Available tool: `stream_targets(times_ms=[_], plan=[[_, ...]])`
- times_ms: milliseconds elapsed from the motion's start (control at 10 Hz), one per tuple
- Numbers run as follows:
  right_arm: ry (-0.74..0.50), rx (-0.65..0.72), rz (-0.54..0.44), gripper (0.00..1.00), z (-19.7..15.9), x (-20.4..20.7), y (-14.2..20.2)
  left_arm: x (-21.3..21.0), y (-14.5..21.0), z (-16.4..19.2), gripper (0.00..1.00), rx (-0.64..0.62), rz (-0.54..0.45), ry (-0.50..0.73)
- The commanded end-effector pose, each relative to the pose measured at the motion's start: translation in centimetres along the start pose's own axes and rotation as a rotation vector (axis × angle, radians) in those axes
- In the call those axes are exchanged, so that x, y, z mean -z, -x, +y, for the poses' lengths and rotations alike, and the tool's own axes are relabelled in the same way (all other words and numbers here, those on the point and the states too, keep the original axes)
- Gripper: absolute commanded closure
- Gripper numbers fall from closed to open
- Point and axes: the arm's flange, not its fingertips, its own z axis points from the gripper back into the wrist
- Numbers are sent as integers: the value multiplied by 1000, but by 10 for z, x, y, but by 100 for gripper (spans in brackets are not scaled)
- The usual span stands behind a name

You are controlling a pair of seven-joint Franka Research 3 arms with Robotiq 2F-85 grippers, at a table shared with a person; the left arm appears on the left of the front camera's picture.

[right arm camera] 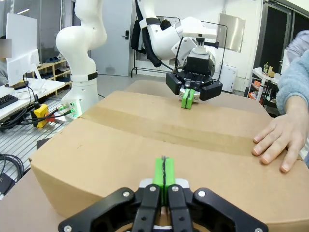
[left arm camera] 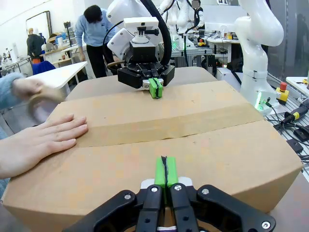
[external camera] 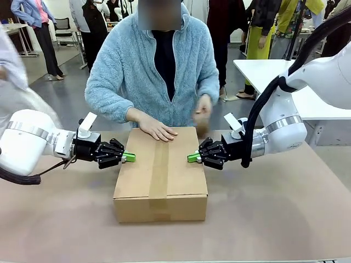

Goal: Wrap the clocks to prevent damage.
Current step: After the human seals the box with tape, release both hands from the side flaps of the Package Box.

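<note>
Carton, brown, flaps taped; clocks unseen, we judge them inside. Our left gripper and right gripper, pads pressed together, brace the top from opposite sides. Person's hand flat on top. Step: sealing; next, steady bracing.

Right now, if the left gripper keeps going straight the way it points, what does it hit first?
The left gripper, jaws shut, points at the top of the brown taped cardboard box. It would meet that top face near the left edge first; it looks already on or just over it, though contact is hard to judge.
</note>
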Motion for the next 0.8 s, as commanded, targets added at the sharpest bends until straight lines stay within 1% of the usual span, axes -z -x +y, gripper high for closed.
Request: stream_targets(times_ms=[0, 700], plan=[[4, -1, 7, 99, 0, 1, 1, 2, 1, 0, 100, -2, -1, -13], [4, -1, 7, 99, 0, 1, 1, 2, 1, 0, 100, -2, -1, -13]])
